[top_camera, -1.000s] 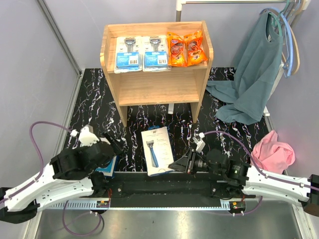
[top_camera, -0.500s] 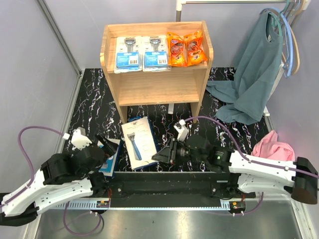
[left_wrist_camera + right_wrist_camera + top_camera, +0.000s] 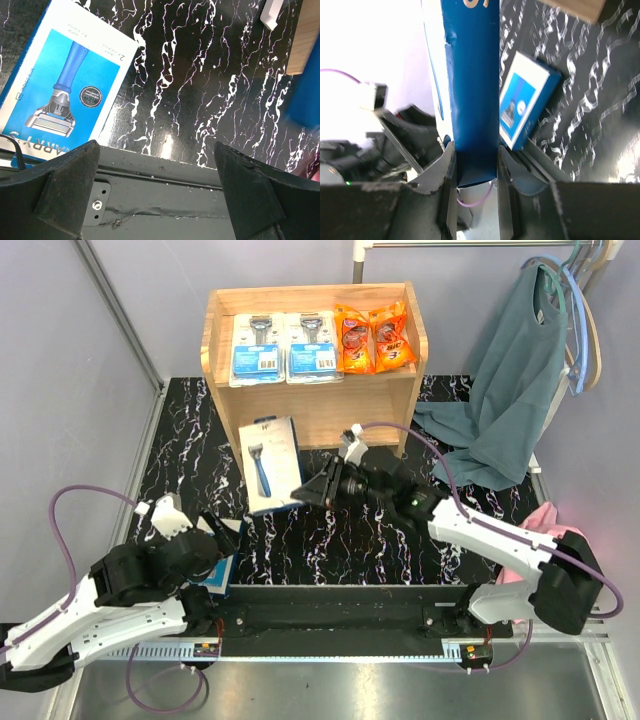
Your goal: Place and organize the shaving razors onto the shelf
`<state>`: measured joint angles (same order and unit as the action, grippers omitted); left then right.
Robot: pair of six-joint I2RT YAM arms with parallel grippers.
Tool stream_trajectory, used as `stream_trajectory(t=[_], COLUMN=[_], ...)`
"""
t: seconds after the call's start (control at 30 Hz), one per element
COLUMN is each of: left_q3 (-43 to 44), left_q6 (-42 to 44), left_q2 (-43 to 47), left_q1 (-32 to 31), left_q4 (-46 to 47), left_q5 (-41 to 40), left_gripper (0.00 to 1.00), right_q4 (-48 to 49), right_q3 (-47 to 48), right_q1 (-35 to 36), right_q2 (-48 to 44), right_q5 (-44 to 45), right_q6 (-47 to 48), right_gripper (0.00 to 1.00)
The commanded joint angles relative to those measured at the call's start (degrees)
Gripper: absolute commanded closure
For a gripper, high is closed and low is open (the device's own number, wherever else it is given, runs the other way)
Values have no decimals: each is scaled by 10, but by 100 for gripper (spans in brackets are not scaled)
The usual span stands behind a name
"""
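Since the upper tier of the shelf (image 3: 320, 412) is already carrying both blister packs (image 3: 258, 350) and both orange packets (image 3: 372, 338) in one tidy row, the right hand (image 3: 312, 489) is holding a white-and-blue box (image 3: 270, 462) out in front of the lower tier, which I am judging to be its destination. The hand is pinching the box by one long side near its front corner, its fingers (image 3: 445, 185) pressing on either face. Held this way, the pack is sticking out ahead of the wrist with its printed razor facing up, ready to slide flat onto a board. The box is hanging above the table (image 3: 190, 470), just in front of the shelf's left leg and not yet inside it.

The second box (image 3: 65, 95) is lying flat on the table near the left arm's base, waiting its turn. The left hand (image 3: 155, 150) is hovering just beside it with its fingers spread wide and gripping nothing. It is probably lining up a grasp while leaving the space in front of the shelf to the right arm.
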<state>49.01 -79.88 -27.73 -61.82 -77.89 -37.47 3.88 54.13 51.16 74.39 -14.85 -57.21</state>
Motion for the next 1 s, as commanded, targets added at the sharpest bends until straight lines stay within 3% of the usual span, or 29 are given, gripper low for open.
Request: stream_trajectory(t=[0.0,0.5,0.97], left_q3=[-9,-10,-16], left_q6=[9,53,58], left_q2=[14,-15,8], left_q1=[-1,-2,-2], left_q4=[-31,40,50], left_q5=[6,38,40], left_gripper=[1,1,1], right_q4=[55,123,132], right_q3=[69,190,255], right_q1=[-31,-118,-141], right_q2=[39,181,266], right_q5=[-47,-92,-108], right_q6=[17,-11,-62], right_gripper=[92,92,89])
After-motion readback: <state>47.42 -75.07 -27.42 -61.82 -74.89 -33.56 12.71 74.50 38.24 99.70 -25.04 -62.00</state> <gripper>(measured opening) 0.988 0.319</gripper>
